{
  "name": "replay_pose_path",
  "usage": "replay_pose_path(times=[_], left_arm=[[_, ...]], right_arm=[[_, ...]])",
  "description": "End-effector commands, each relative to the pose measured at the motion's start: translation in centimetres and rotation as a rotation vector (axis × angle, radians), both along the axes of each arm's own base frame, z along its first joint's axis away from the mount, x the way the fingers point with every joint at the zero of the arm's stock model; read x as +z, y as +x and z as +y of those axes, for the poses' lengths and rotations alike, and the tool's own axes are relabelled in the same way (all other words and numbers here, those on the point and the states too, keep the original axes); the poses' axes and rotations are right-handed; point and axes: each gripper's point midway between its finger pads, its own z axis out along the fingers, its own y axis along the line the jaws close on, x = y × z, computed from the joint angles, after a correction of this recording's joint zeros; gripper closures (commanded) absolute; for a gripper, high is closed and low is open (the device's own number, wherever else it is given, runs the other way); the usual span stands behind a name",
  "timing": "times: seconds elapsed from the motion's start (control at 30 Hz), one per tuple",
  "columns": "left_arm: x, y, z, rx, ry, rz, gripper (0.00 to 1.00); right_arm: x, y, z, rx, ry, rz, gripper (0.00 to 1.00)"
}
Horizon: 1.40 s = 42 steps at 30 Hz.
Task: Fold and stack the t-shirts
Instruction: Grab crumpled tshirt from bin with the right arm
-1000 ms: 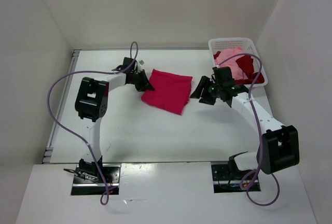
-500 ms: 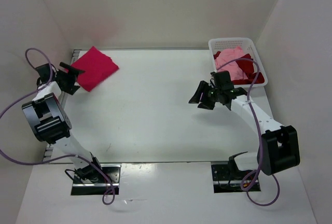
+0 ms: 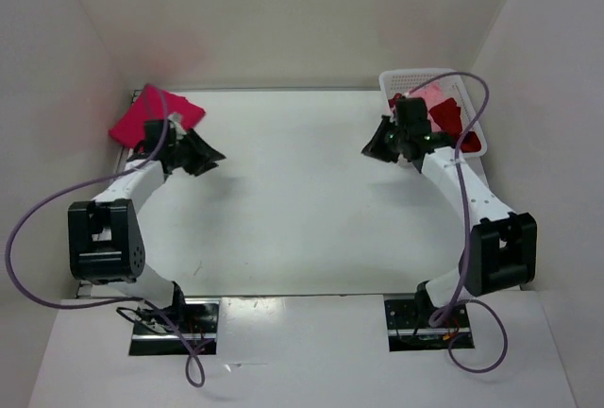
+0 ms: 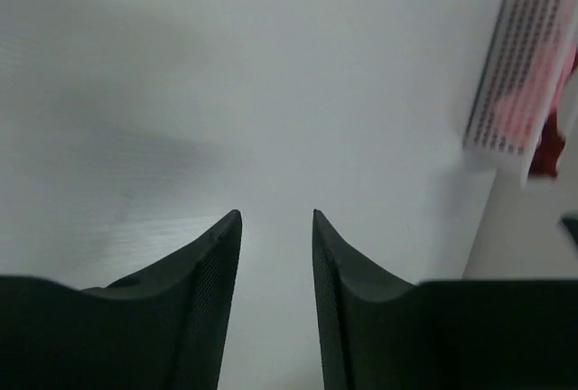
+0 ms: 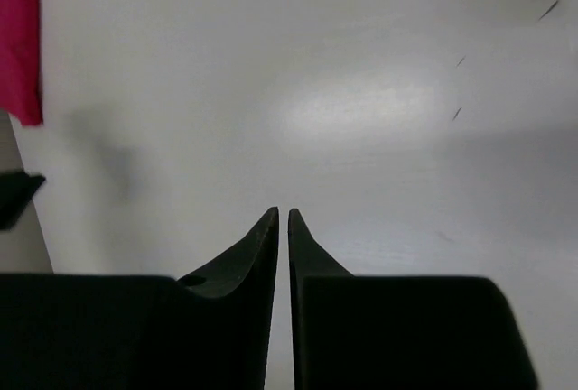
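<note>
One crimson shirt (image 3: pixel 149 117) is folded at the bench's far-left corner; left gripper (image 4: pixel 276 216) apart, right gripper (image 5: pixel 283 212) together — next, the basket's (image 3: pixel 420 74) pale shirt (image 3: pixel 434 93) must be taken.

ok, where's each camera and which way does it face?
Top external: above and behind the bases, looking down on the white table; both arms show.
Left wrist: faces across to the white plastic lattice basket; left jaws apart.
Right wrist: faces across to the folded crimson-pink cloth shirt; right jaws nearly closed.
Shared: top view shows basket and shirt.
</note>
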Motion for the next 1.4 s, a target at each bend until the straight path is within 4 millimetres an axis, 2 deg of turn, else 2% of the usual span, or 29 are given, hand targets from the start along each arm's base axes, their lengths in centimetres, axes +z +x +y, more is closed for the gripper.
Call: replay_pose_path(times=[0.0, 0.03, 0.07, 0.1, 0.13, 0.17, 0.2, 0.23, 0.27, 0.3, 0.4, 0.43, 0.47, 0.5, 0.53, 0.6, 0.67, 0.7, 0.8, 0.9, 0.93, 0.97, 1.07, 1.1, 1.13, 1.2, 1.23, 1.33, 1.37], left_arm=[[0.7, -2.3, -7.2, -0.220, 0.040, -0.037, 0.57], [0.7, -3.7, -10.9, -0.321, 0.038, -0.039, 0.60], [0.5, -4.6, -12.3, -0.354, 0.054, -0.040, 0.65], [0.2, -6.4, -15.4, -0.424, 0.050, -0.024, 0.67], [0.0, -7.5, -16.7, -0.456, 0.040, -0.023, 0.67], [-0.3, -8.3, -17.9, -0.480, 0.038, -0.018, 0.68], [0.0, -9.8, -20.0, -0.529, 0.021, -0.020, 0.68], [0.1, -10.4, -20.9, -0.548, 0.019, -0.025, 0.68], [-0.1, -10.8, -21.5, -0.562, 0.031, -0.028, 0.68], [0.0, -12.1, -22.9, -0.603, 0.025, -0.023, 0.68], [0.8, -12.9, -24.6, -0.652, 0.033, -0.056, 0.65], [0.4, -13.5, -25.2, -0.674, 0.036, -0.046, 0.63], [0.4, -13.5, -25.2, -0.674, 0.036, -0.046, 0.63], [0.4, -13.7, -25.7, -0.688, 0.035, -0.046, 0.61], [0.4, -13.7, -25.7, -0.688, 0.035, -0.046, 0.61], [0.0, -14.4, -25.9, -0.706, 0.031, -0.032, 0.60], [-0.2, -14.5, -25.8, -0.699, 0.025, -0.026, 0.60], [-0.5, -14.7, -25.7, -0.699, 0.028, -0.017, 0.60], [-0.5, -14.7, -25.7, -0.693, 0.023, -0.012, 0.58], [-0.9, -14.9, -25.6, -0.693, 0.026, -0.003, 0.58], [-0.8, -14.9, -25.6, -0.688, 0.021, 0.003, 0.58], [-0.8, -14.9, -25.6, -0.688, 0.021, 0.003, 0.58], [-0.8, -14.9, -25.6, -0.682, 0.016, 0.008, 0.58], [-0.5, -14.9, -25.6, -0.682, 0.013, -0.001, 0.58], [-0.5, -14.9, -25.6, -0.682, 0.013, -0.001, 0.58], [-0.5, -14.9, -25.6, -0.682, 0.013, -0.001, 0.58], [0.0, -14.6, -25.8, -0.682, 0.009, -0.014, 0.57], [0.9, -14.0, -26.2, -0.687, 0.010, -0.035, 0.57], [1.4, -13.9, -26.5, -0.694, 0.000, -0.045, 0.57]], right_arm=[[2.7, 5.4, -7.3, -0.218, -0.133, -0.095, 0.88], [4.4, 6.9, -9.2, -0.277, -0.169, -0.140, 0.88], [3.5, 7.7, -11.4, -0.318, -0.212, -0.117, 0.85], [4.8, 8.7, -13.0, -0.372, -0.237, -0.137, 0.80], [4.8, 9.3, -14.1, -0.386, -0.249, -0.137, 0.80], [4.5, 10.3, -16.2, -0.429, -0.254, -0.126, 0.79], [4.3, 10.9, -16.6, -0.414, -0.234, -0.129, 0.77], [4.1, 11.2, -17.2, -0.416, -0.218, -0.122, 0.74], [3.9, 12.4, -18.4, -0.435, -0.209, -0.140, 0.61], [3.8, 13.0, -18.1, -0.428, -0.189, -0.146, 0.56], [2.7, 15.3, -18.4, -0.402, -0.168, -0.133, 0.43], [3.4, 16.2, -18.3, -0.393, -0.158, -0.147, 0.41], [1.5, 16.8, -18.4, -0.383, -0.167, -0.105, 0.39], [1.1, 17.1, -18.1, -0.368, -0.154, -0.093, 0.37], [1.4, 17.8, -17.8, -0.355, -0.141, -0.106, 0.36], [-0.4, 18.5, -17.1, -0.324, -0.137, -0.079, 0.36], [-1.0, 18.9, -15.6, -0.289, -0.143, -0.067, 0.36], [-2.2, 19.0, -14.6, -0.269, -0.144, -0.047, 0.36], [-3.3, 19.3, -13.9, -0.265, -0.135, -0.038, 0.36], [-5.0, 19.2, -13.1, -0.254, -0.093, -0.010, 0.44], [-4.6, 19.4, -13.1, -0.254, -0.092, -0.019, 0.62], [-4.6, 19.4, -13.0, -0.248, -0.085, -0.019, 0.71], [-2.7, 19.5, -13.3, -0.283, -0.083, -0.062, 0.87], [-2.5, 19.1, -13.6, -0.307, -0.086, -0.067, 0.88], [0.4, 19.1, -13.7, -0.324, -0.078, -0.136, 0.88], [2.0, 18.6, -13.7, -0.325, -0.075, -0.170, 0.92], [4.2, 18.2, -13.8, -0.334, -0.076, -0.211, 0.94], [7.6, 17.3, -13.6, -0.326, -0.063, -0.271, 0.99], [10.6, 16.4, -13.5, -0.328, -0.057, -0.329, 1.00]])
